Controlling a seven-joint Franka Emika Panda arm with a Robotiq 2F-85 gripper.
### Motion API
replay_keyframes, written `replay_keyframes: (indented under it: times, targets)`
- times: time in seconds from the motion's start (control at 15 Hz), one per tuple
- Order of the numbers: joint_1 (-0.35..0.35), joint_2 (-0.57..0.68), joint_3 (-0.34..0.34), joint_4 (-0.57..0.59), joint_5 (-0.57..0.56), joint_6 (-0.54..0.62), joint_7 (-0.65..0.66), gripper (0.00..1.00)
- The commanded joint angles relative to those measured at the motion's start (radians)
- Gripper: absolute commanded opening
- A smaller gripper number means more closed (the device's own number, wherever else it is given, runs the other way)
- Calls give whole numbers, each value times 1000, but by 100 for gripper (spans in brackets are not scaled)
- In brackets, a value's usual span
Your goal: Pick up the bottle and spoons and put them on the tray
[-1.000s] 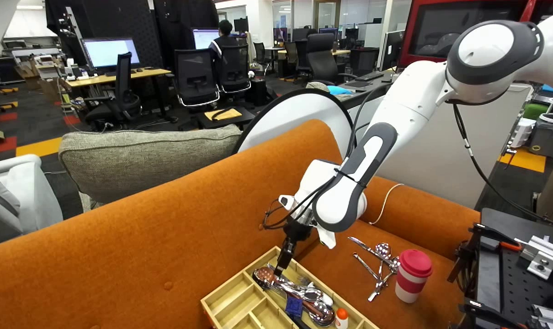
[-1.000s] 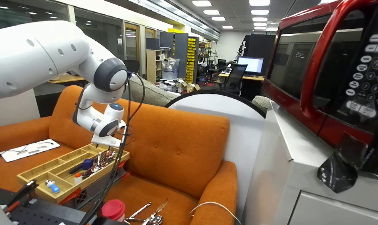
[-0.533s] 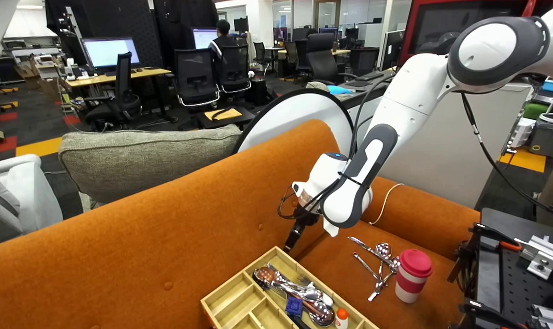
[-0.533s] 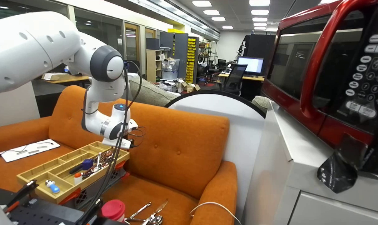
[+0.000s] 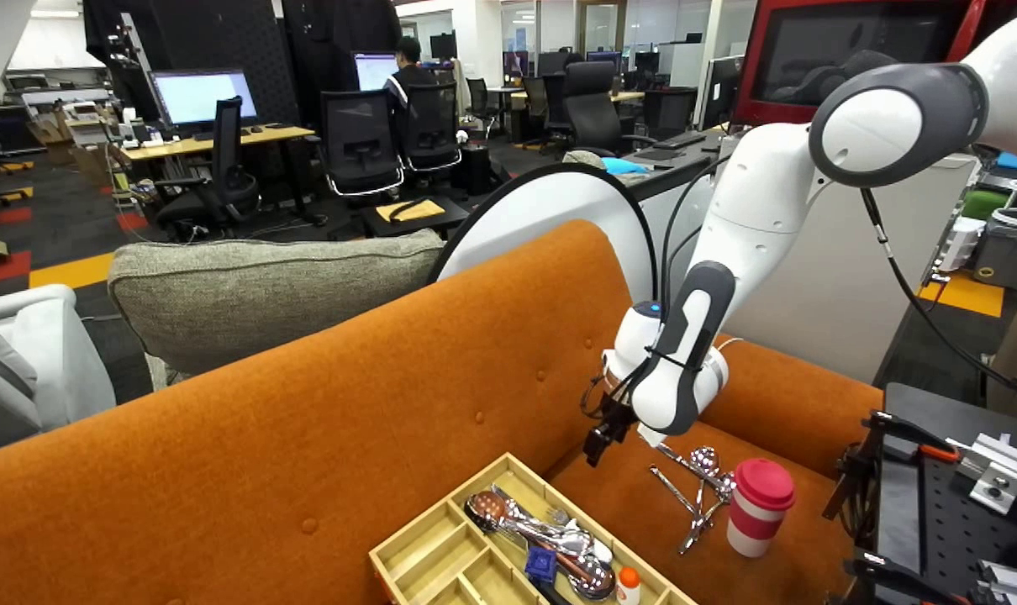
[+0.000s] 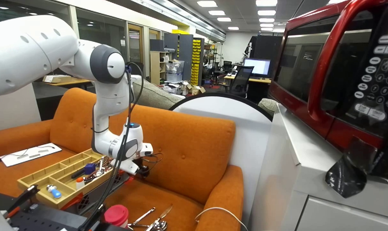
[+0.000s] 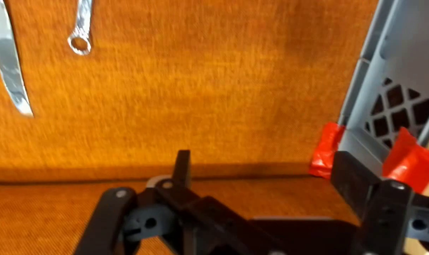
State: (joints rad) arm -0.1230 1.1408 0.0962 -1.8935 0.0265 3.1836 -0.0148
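Note:
The bottle (image 5: 756, 509), pale with a wide red lid and red band, stands upright on the sofa seat; its red lid (image 6: 116, 215) shows in an exterior view. Beside it lies a loose pile of shiny silver pieces, with a round spoon head (image 5: 705, 459), also partly in view here (image 6: 159, 226). The wooden tray (image 5: 429, 546) holds mixed utensils, a blue block and a small orange-capped bottle; it also shows here (image 6: 61, 201). My gripper (image 5: 594, 454) is open and empty above the seat (image 7: 262, 154), between tray and pile. It also shows here (image 6: 144, 172).
In the wrist view a knife blade (image 7: 9, 67) and a ring-ended silver piece (image 7: 81, 39) lie on the orange seat. A grey crate (image 7: 363, 85) with red tape is under the tray. The sofa back (image 5: 391, 395) rises behind. A black bench (image 5: 954, 521) stands beside the bottle.
My gripper has left the tray, crossed its edge, and moved out and down over the seat toward the silver pile. The tray's contents, the bottle and the pile have not visibly moved.

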Motion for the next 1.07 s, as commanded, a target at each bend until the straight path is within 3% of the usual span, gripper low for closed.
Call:
replay_keyframes:
  times: [0.0, 0.4, 1.0]
  targets:
    - [-24, 29, 0, -19, 50, -15, 62, 100]
    - [-50, 103, -23, -11, 128, -58, 148, 100]
    - [-30, 116, -33, -6, 110, -22, 129, 100]
